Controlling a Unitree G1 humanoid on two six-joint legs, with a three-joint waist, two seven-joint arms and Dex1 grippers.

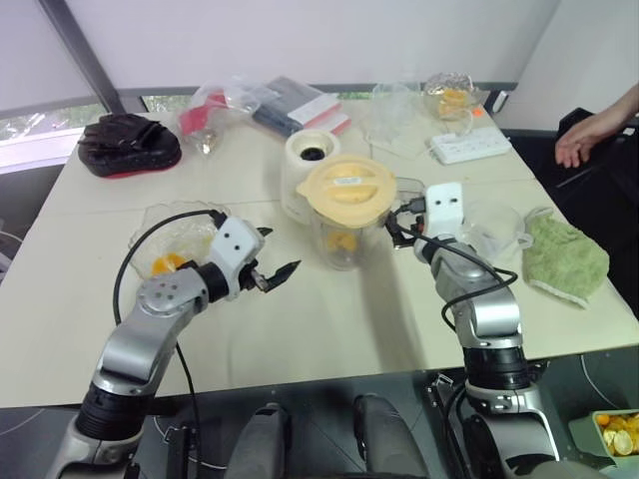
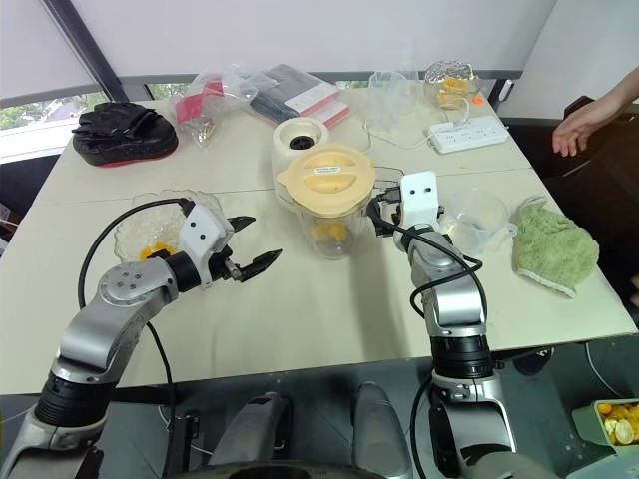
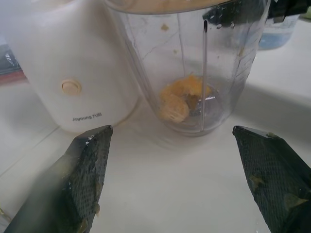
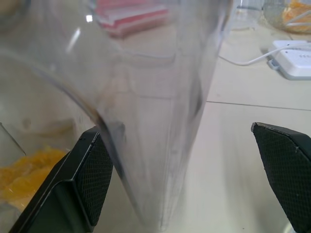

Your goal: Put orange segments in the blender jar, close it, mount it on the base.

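Right gripper spread wide, empty, right beside the jar.
I judge it nearer than my left gripper; jar upright, lidded, base just beyond.

Light: bright, even daylight from the windows behind the table's far edge | Shadows: soft and faint | Glare: pale wash across the far edge | Blur: the blender jar was smeared and out of focus close up in the right wrist view | Distortion: table edges bowed toward the corners
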